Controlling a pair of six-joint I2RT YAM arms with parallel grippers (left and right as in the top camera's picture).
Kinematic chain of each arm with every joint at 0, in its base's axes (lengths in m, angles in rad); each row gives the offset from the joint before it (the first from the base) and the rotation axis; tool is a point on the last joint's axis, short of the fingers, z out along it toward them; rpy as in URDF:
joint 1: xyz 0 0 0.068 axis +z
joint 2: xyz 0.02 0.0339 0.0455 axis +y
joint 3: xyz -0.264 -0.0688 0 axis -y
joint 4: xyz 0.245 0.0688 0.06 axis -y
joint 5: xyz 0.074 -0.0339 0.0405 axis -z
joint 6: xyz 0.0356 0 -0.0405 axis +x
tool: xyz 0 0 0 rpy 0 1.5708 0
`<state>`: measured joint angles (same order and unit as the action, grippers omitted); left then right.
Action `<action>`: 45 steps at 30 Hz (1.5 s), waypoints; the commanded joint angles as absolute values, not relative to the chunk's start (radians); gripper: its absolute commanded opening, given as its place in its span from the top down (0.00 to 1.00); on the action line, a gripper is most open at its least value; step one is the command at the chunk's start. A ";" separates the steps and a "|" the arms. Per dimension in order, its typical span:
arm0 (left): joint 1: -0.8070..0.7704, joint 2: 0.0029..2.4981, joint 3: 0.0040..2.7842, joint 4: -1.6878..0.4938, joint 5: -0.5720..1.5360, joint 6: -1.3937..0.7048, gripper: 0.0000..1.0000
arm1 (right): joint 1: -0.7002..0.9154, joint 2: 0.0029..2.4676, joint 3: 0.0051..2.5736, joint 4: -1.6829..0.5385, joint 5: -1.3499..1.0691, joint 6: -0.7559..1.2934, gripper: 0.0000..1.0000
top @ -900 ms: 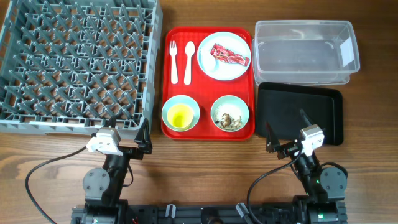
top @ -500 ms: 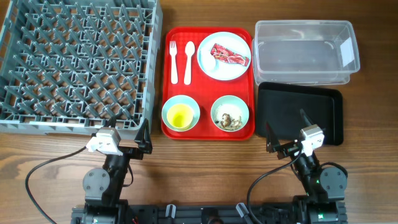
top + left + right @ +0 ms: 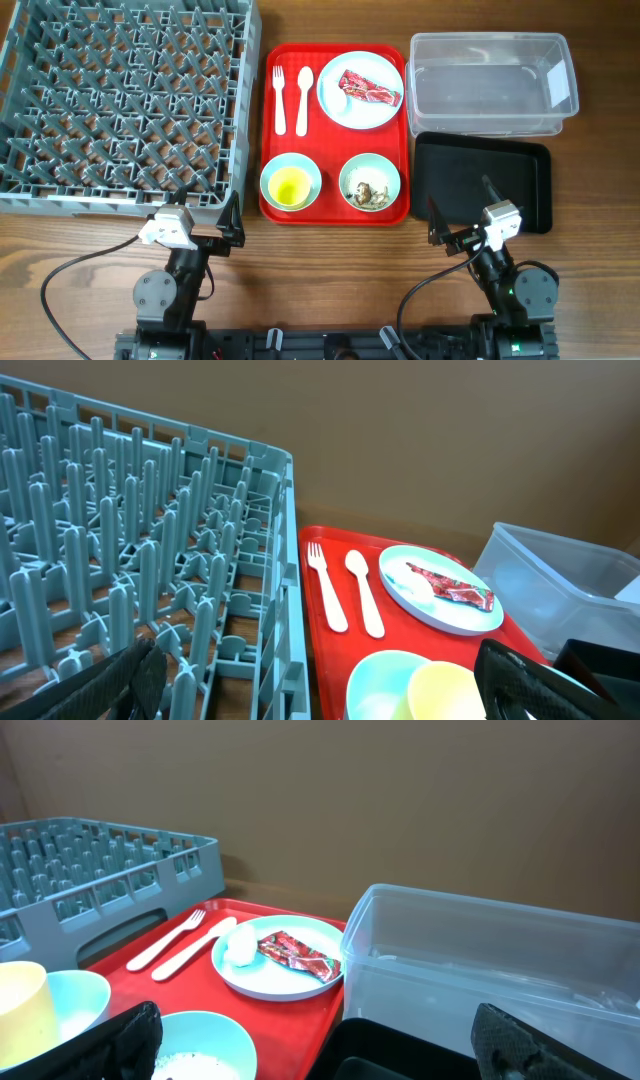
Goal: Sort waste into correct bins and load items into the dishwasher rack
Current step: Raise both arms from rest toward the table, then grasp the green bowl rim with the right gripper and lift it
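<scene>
Left gripper (image 3: pixel 318 650) and right gripper (image 3: pixel 315 1015) are both spread wide, hanging well short of the red tray (image 3: pixel 330 140). On that tray, the red wrapper (image 3: pixel 369 90) lies on the plate (image 3: pixel 340 108). The yellow cup (image 3: pixel 291 186) sits in the left bowl (image 3: pixel 271 170), and the food scraps (image 3: pixel 367 190) are in the right bowl (image 3: pixel 386 168). Clear tub (image 3: pixel 490 38) and black tray (image 3: pixel 500 170) are just right of it, and the rack (image 3: pixel 120 100) is on its left.

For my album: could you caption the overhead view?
Left gripper and right gripper sit open before grey rack, red tray, clear tub, black tray.

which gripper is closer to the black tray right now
Right. The right gripper sits at the near edge of the black tray; the left gripper is off to the other side, by the near corner of the grey rack, beyond the red tray.
</scene>
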<state>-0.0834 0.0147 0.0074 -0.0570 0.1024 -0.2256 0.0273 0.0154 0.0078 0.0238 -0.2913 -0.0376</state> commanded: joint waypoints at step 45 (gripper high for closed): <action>-0.089 0.937 1.401 -1.041 0.393 -0.228 0.00 | 0.023 0.965 1.371 -1.089 -0.624 0.098 0.00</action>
<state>-0.0853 0.8032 1.2148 -0.9241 0.3805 -0.3420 0.0261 0.8845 1.3083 -1.0843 -0.5686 0.0372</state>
